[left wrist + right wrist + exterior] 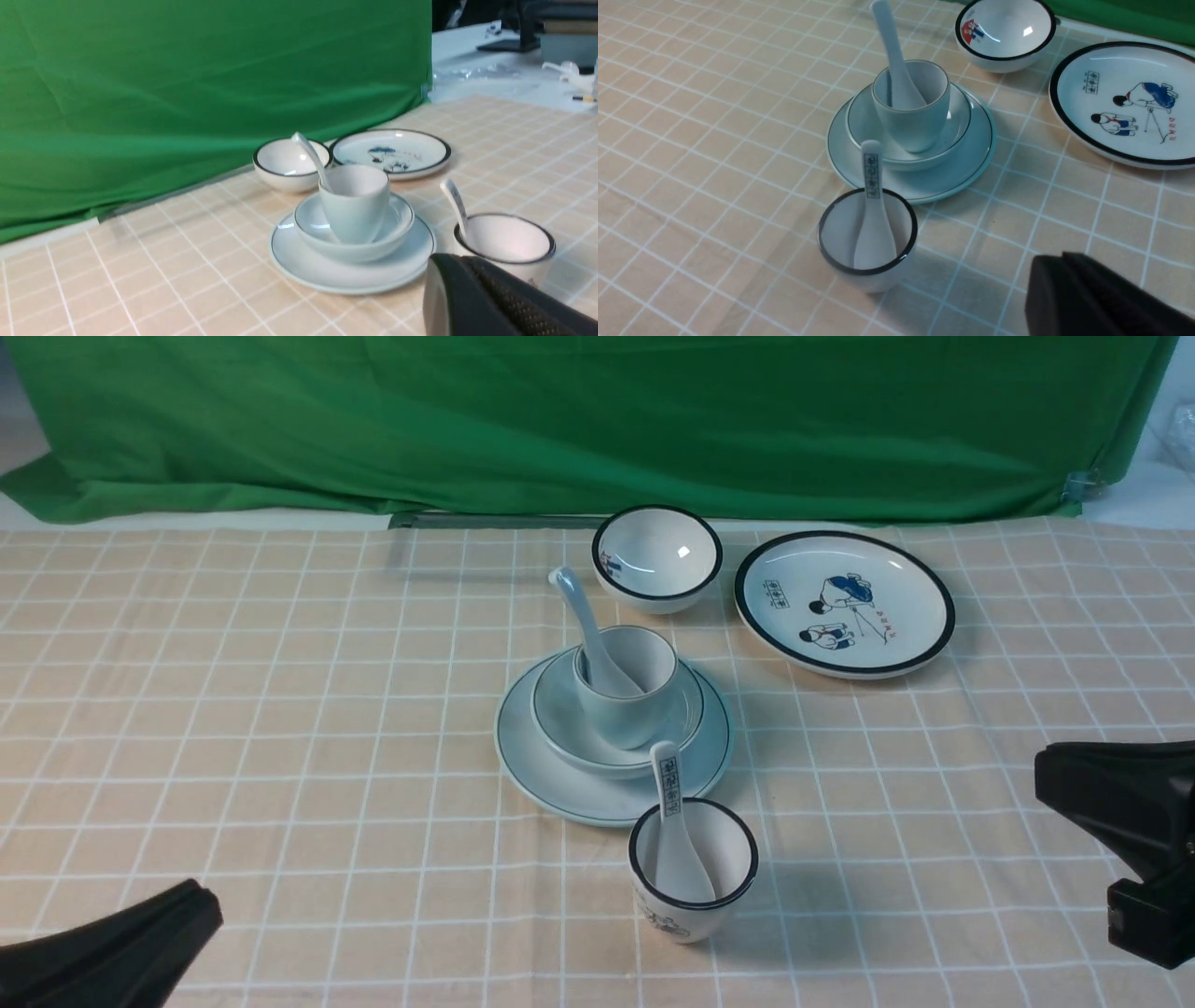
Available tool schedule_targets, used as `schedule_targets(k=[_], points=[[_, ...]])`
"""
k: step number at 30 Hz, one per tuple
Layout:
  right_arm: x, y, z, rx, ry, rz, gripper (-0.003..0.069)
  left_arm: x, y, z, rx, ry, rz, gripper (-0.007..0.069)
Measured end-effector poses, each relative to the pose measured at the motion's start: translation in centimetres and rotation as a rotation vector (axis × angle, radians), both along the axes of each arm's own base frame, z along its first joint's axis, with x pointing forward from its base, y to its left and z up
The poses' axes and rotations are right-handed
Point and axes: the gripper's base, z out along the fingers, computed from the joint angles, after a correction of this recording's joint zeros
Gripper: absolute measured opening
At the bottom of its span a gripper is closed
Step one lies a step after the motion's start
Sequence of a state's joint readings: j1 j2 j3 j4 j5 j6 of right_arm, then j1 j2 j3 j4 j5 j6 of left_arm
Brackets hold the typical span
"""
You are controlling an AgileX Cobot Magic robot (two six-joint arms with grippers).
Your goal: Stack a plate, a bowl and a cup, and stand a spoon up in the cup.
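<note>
At the centre of the front view the plate (560,798) lies flat on the checked cloth of the counter (280,709). The bowl (560,728) sits inside the plate, and the cup (630,695) stands upright in the bowl. The spoon (586,630) stands in the cup, its scoop down inside and its curved handle leaning out over the rim toward the upper left of the frame.

Just below the plate, toward the lower middle of the frame, a black-rimmed cup (693,873) stands on the cloth close to the plate's near edge; whether they touch cannot be told. A printed spoon (674,831) rests in it with its handle pointing up toward the stack. Above the stack, a black-rimmed bowl (656,558) sits near the green backdrop (560,420), and a picture plate (843,602) lies to its right in the upper right of the frame, the two just beside each other.

The left claw (201,901) shows in the lower left corner, its fingers pressed together, clenched on nothing and well apart from the dishes. The right claw (1050,775) enters at the right edge, also clenched with nothing between its fingers, clear of every dish.
</note>
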State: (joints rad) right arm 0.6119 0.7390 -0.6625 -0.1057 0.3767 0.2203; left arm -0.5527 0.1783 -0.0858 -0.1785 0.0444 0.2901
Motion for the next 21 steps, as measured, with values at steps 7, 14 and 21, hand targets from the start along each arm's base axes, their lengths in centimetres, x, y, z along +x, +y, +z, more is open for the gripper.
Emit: schedule_targets(k=[7, 14, 21], points=[[-0.8, -2.4, -0.3, -0.009, -0.049, -0.098, 0.0046, 0.0, 0.0, -0.5, 0.020, 0.020, -0.003, 0.0002], [-5.0, -7.2, -6.5, -0.001, -0.197, -0.395, 0.0112, 0.0, 0.0, -0.6, 0.029, 0.021, -0.004, 0.0002], [-6.8, -7.9, -14.1, -0.013, -0.224, -0.453, 0.0046, 0.0, 0.0, -0.6, 0.036, 0.017, -0.004, 0.0002]])
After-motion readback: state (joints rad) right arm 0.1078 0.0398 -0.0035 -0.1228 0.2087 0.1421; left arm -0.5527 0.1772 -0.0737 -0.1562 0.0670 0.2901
